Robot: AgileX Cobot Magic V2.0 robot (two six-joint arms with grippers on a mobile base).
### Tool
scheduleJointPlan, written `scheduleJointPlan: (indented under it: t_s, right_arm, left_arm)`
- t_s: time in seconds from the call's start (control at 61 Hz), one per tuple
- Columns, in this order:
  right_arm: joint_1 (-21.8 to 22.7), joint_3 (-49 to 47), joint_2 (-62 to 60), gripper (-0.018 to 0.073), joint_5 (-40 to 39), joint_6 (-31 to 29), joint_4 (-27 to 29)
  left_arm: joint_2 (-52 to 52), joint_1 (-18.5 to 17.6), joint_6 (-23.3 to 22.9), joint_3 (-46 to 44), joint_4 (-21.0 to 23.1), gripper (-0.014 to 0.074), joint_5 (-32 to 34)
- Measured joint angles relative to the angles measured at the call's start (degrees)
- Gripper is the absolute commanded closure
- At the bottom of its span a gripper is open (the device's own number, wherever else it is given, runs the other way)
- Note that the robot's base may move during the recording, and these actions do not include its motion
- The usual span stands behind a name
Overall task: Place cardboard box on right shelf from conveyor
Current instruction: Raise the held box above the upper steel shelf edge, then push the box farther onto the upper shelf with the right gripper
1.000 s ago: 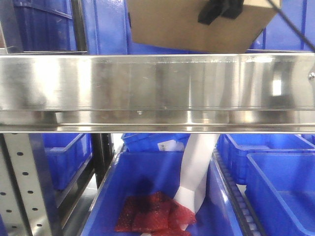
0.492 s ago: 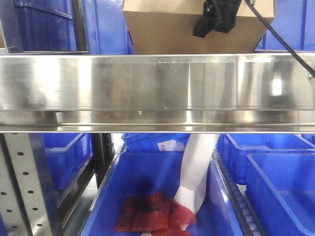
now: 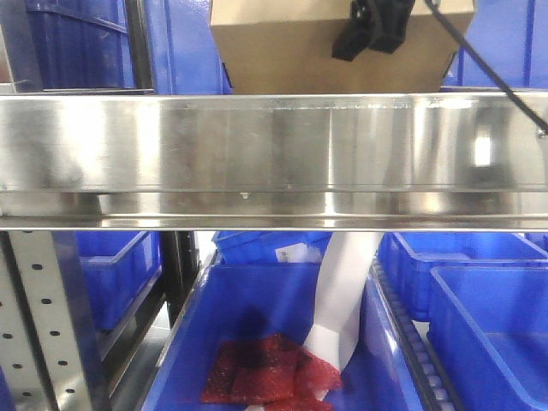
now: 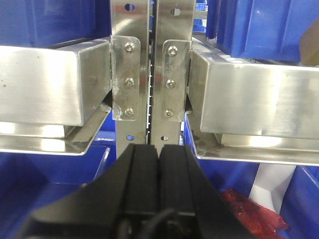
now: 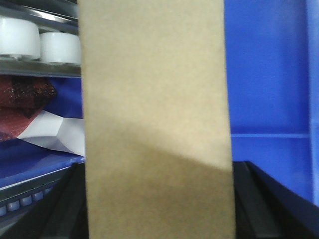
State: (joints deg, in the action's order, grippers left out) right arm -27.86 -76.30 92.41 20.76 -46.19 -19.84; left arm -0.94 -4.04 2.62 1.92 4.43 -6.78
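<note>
Right jaws tight on cardboard box (image 5: 154, 119)

In the front view, the cardboard box (image 3: 291, 51) is cut off by the top edge. Its underside is hidden behind the front lip of the right shelf (image 3: 257, 145), so whether it touches the shelf cannot be told. The right gripper (image 3: 374, 32) on the box is also cropped at the top. In the right wrist view the box is blurred and runs off top and bottom, covering all but dark slivers of the fingers (image 5: 67, 209). The left gripper (image 4: 158, 164) is cropped at the bottom edge.
</note>
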Motion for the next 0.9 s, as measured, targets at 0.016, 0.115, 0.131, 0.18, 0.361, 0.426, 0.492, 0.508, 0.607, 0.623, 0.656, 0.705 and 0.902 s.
scheduleJointPlan:
  t_s: [0.016, 0.115, 0.131, 0.18, 0.361, 0.426, 0.492, 0.508, 0.607, 0.623, 0.656, 0.705, 0.902]
  right_arm:
    - [-0.12, 0.00, -0.11, -0.0022, 0.25, 0.00, 0.00]
    - [-0.95, 0.00, -2.04, -0.0022, 2.19, 0.00, 0.34]
    - [-1.09, 0.00, -2.33, -0.0022, 2.44, 0.00, 0.34]
    - [-1.34, 0.00, -3.39, -0.0022, 3.49, 0.00, 0.55]
    - [-1.71, 0.00, -6.44, -0.0023, 6.27, 0.00, 1.07]
    - [-1.71, 0.00, -6.74, -0.0024, 6.27, 0.00, 1.16]
    - [-1.80, 0.00, -6.74, -0.0024, 5.74, 0.00, 1.16]
    - [-1.80, 0.00, -6.74, -0.0024, 5.72, 0.00, 1.16]
    - [-1.80, 0.00, -6.64, -0.0024, 4.32, 0.00, 1.16]
    - [-1.80, 0.00, -6.64, -0.0024, 4.01, 0.00, 1.16]
    - [-1.80, 0.00, -6.52, -0.0024, 3.35, 0.00, 1.16]
    - [-1.80, 0.00, -6.23, -0.0024, 1.75, 0.00, 0.48]
    - [-1.93, 0.00, -4.47, -0.0024, -6.16, 0.00, -3.52]
  left_arm:
    - [0.00, 0.00, 0.00, 0.00, 0.00, 0.0712, 0.00]
    - [0.00, 0.00, 0.00, 0.00, 0.00, 0.0713, 0.00]
    - [0.00, 0.00, 0.00, 0.00, 0.00, 0.0713, 0.00]
    - [0.00, 0.00, 0.00, 0.00, 0.00, 0.0713, 0.00]
    - [0.00, 0.00, 0.00, 0.00, 0.00, 0.0713, 0.00]
    - [0.00, 0.00, 0.00, 0.00, 0.00, 0.0713, 0.00]
    - [0.00, 0.00, 0.00, 0.00, 0.00, 0.0713, 0.00]
    - [0.00, 0.00, 0.00, 0.00, 0.00, 0.0713, 0.00]
    - [0.00, 0.00, 0.00, 0.00, 0.00, 0.0713, 0.00]
    - [0.00, 0.00, 0.00, 0.00, 0.00, 0.0713, 0.00]
    - [0.00, 0.00, 0.00, 0.00, 0.00, 0.0713, 0.00]
    - [0.00, 0.00, 0.00, 0.00, 0.00, 0.0713, 0.00]
    - [0.00, 0.00, 0.00, 0.00, 0.00, 0.0713, 0.00]
